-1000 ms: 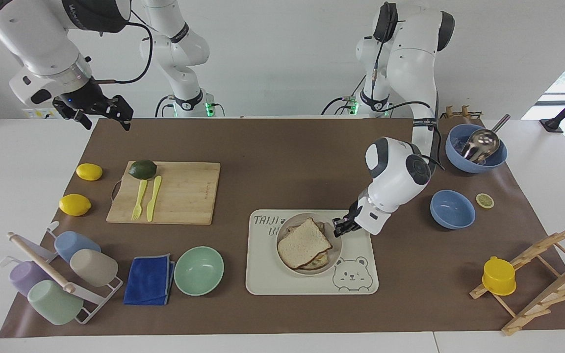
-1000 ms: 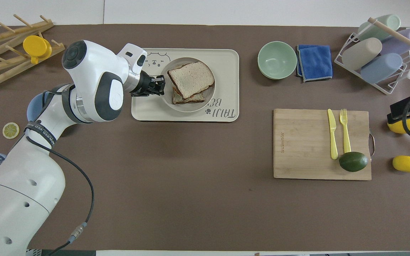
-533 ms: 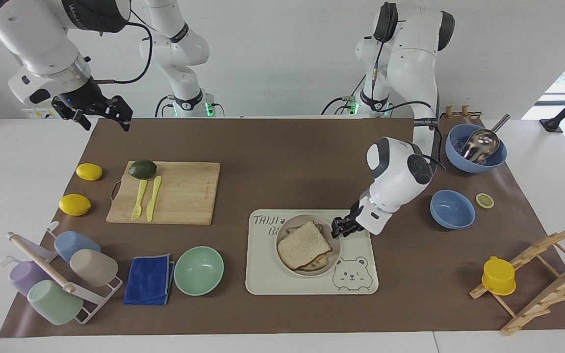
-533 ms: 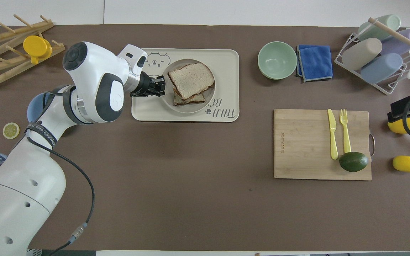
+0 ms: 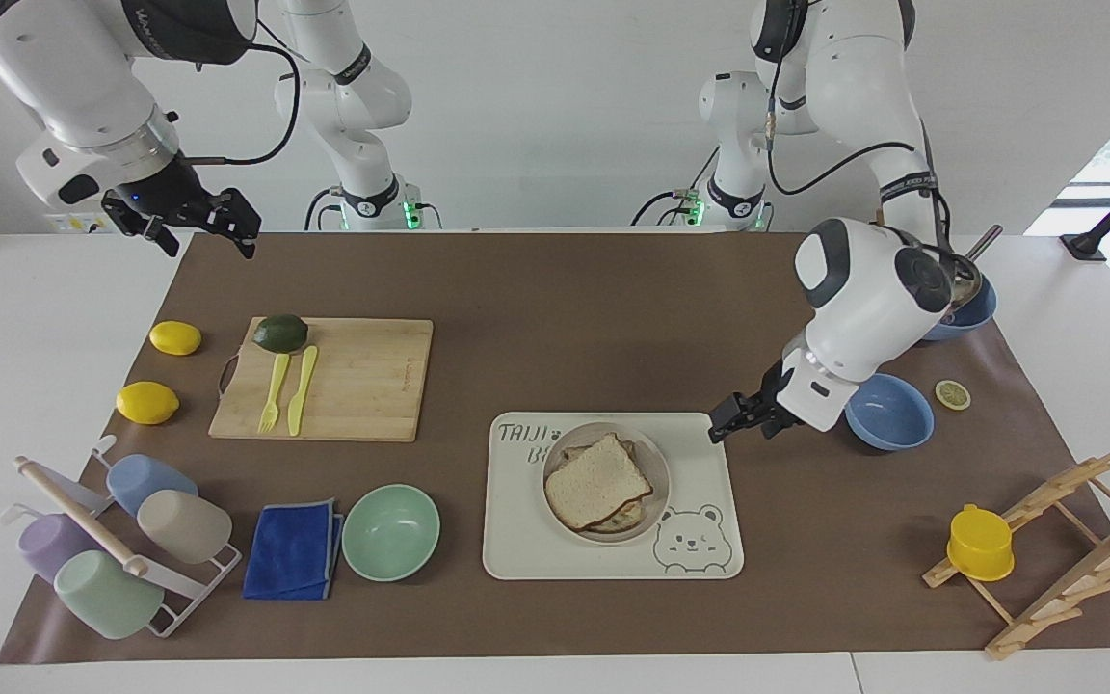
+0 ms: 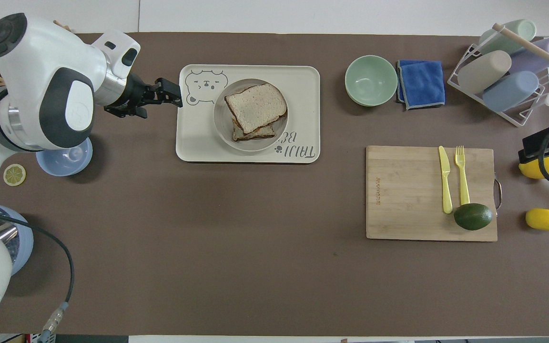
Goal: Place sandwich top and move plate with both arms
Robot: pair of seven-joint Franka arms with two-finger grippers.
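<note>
Brown mat [image 5: 555, 289], sandwich top [image 5: 596, 479] hiding filling, left tool [image 5: 730, 420] released, right tool [image 5: 197, 224] released.

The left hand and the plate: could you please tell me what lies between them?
Only a bare strip of the bear-printed tray separates the left hand from the plate, clearest in the overhead view.

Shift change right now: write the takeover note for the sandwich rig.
Left gripper: open, empty, raised over the bear-printed tray's edge toward the left arm's end, clear of the plate.
Right gripper: open, empty, waiting raised over the mat's corner, near the lemons.
Sandwich top: lying on the lower slice, skewed, on the plate, which sits on the tray.
Done: top placed.
Left: withdraw the left arm.
</note>
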